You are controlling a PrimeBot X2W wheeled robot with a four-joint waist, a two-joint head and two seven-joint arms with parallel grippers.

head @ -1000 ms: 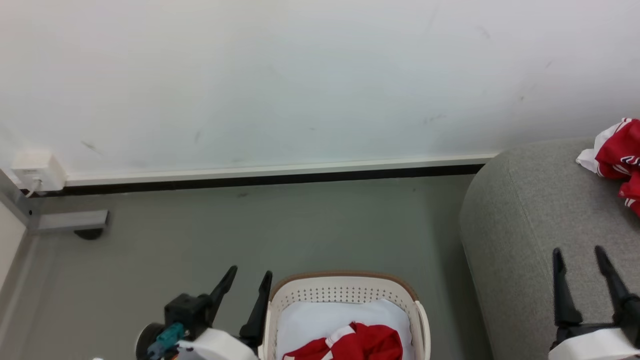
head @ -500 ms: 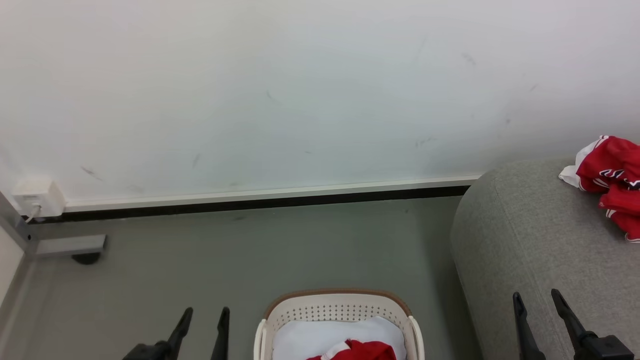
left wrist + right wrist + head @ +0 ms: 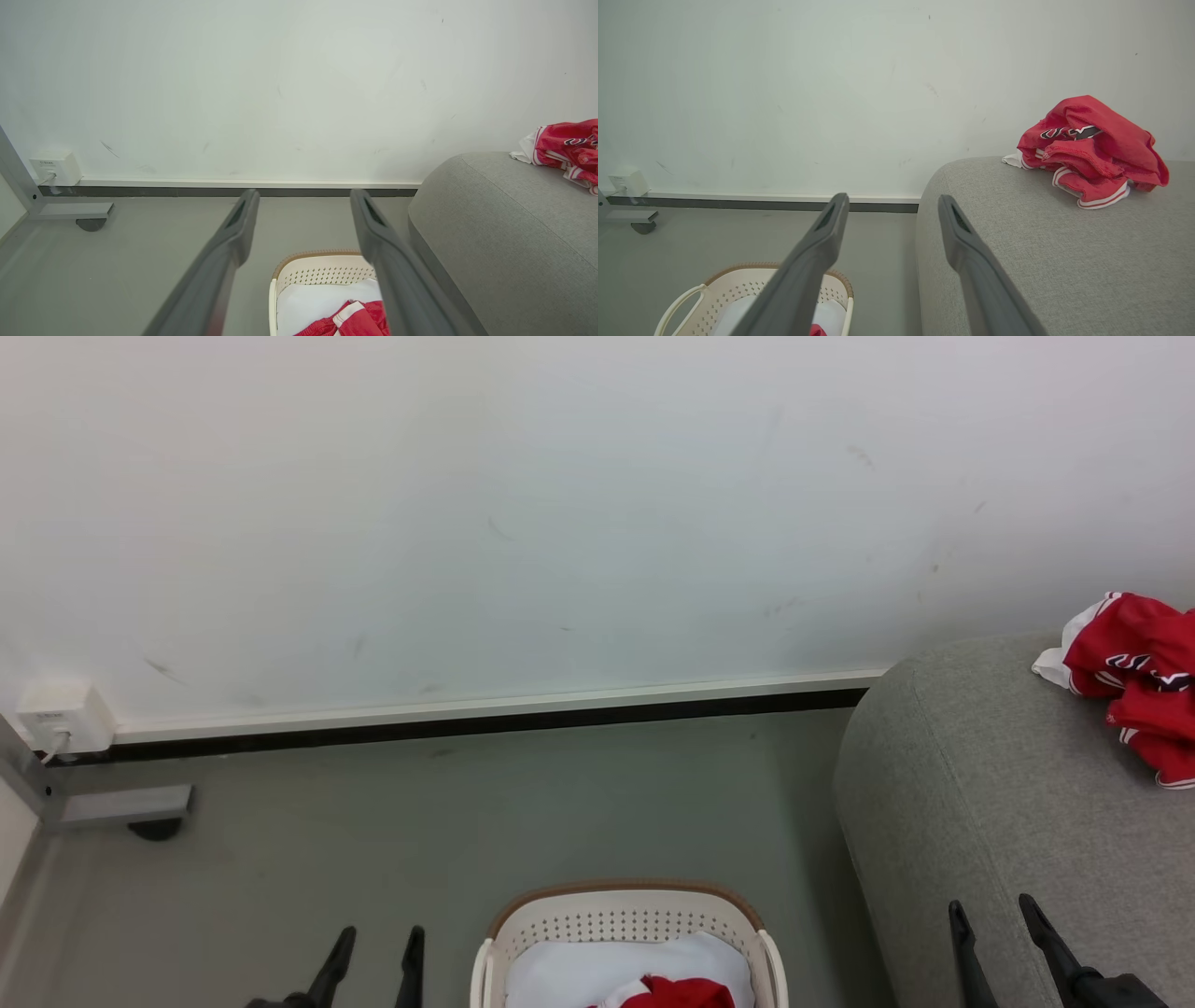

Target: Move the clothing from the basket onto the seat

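The cream basket (image 3: 625, 907) stands on the floor at the bottom centre, with red clothing (image 3: 677, 992) lying on a white pad inside it. To its right is the grey seat (image 3: 980, 803), and more red clothing (image 3: 1134, 658) with dark lettering lies bunched on its far part. My left gripper (image 3: 378, 941) is open and empty, low over the floor left of the basket. My right gripper (image 3: 991, 915) is open and empty above the seat's near part. The right wrist view shows the seat's pile (image 3: 1087, 144) beyond my gripper (image 3: 892, 200).
A white wall with a dark baseboard runs behind the grey floor. A wall socket box (image 3: 56, 717) and a metal frame foot with a caster (image 3: 121, 803) sit at the far left. The seat's rounded corner (image 3: 434, 186) is close to the basket's right side.
The head camera has tilted up, so the scene sits lower. Both grippers have drawn back toward the bottom edge, still open. The left one has come away from the basket's left rim.
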